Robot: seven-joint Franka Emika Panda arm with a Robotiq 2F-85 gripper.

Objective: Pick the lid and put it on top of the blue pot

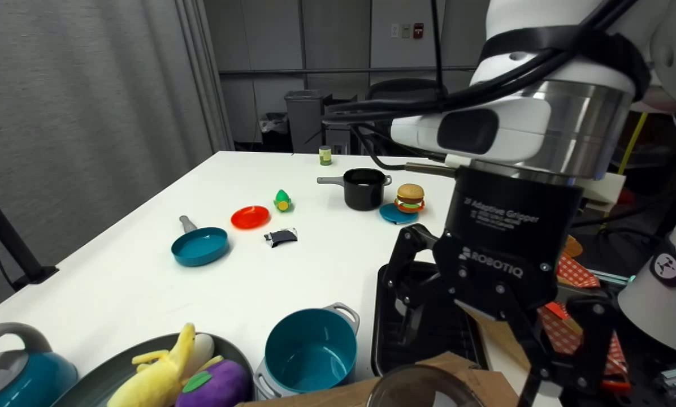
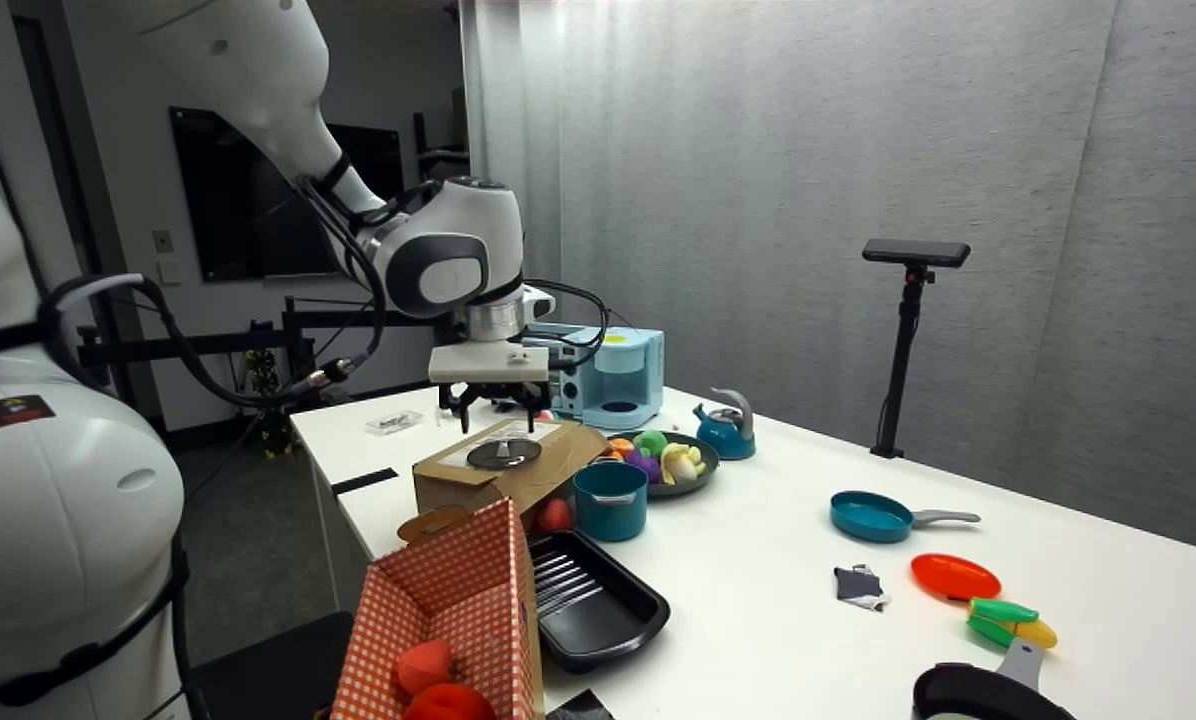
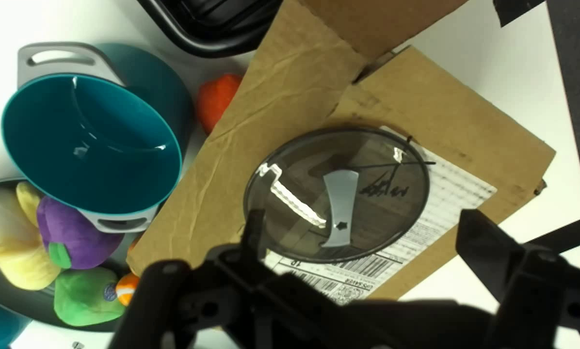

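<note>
The claw (image 3: pixel 361 220) holds nothing, its fingers (image 3: pixel 484 247) spread wide; below it, and clear of it, lies the lid (image 3: pixel 337 194), round and see-through, with a thin dark-looking rim and a grey handle at its middle; it rests on a cardboard box (image 3: pixel 464 116), partly over a white label (image 3: pixel 452 198); just beside the box the blue pot (image 3: pixel 93 143) stands upright on the worktop (image 2: pixel 758 600), with two grey handles; near the pot are a black baking tray (image 2: pixel 603 605) and a dark pan (image 1: pixel 109 367) of toy vegetables (image 3: pixel 79 237).

Bright table (image 2: pixel 758 590), glare on lid (image 3: pixel 337 195)
</note>
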